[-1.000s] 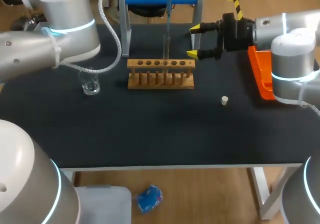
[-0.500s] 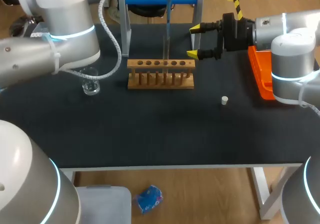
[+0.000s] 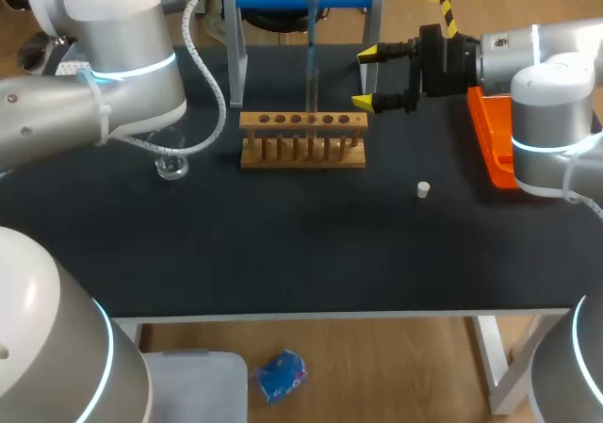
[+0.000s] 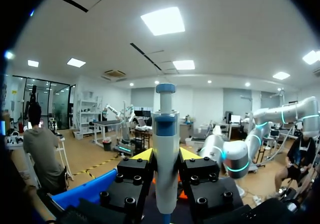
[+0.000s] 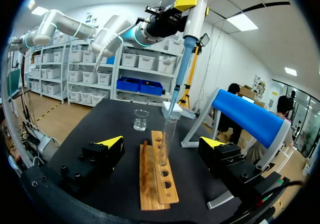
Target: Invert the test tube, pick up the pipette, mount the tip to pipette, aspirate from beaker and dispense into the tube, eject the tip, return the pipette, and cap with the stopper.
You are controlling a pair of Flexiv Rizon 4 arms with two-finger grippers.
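Moved pipette [image 3: 309, 8] slightly left over the last second, left arm swinging with it. Holding it upright, pinched at mid-body in left gripper [image 4: 166, 154], with blue tip [image 5: 176, 92] pointing down at the mouth of tube [image 5: 167, 139], which stands in rack [image 3: 301, 140] at mid-tabletop, far side. Hovering right gripper [image 3: 367, 78] spread wide just right of the tube, touching nothing.

Judging tube to be thin glass: light, stiff, slippery, fragile; best taken gently on the upper wall. Judging pipette to be light rigid plastic, well held on the barrel.

Cannot tell liquid level in tube. Noting clear beaker [image 3: 171, 159] at left, contents uncertain. Noting stopper [image 3: 424, 189] loose on the right, nearer: small, light, likely to roll.
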